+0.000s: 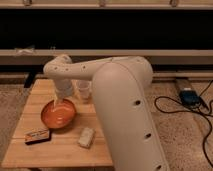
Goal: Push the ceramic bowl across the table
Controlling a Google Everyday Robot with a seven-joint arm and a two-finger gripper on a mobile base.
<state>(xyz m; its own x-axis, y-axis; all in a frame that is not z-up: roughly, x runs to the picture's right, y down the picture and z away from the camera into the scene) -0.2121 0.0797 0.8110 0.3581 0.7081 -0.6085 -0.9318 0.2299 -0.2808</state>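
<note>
The orange ceramic bowl sits on the left half of the light wooden table. My white arm reaches from the right foreground over the table. My gripper points down at the bowl's far rim, its tip at or just inside the rim. The wrist hides the bowl's back edge.
A small clear cup stands just behind and right of the bowl. A flat dark snack packet lies at the front left, and a pale wrapped item at the front middle. Black cables and a blue device lie on the floor to the right.
</note>
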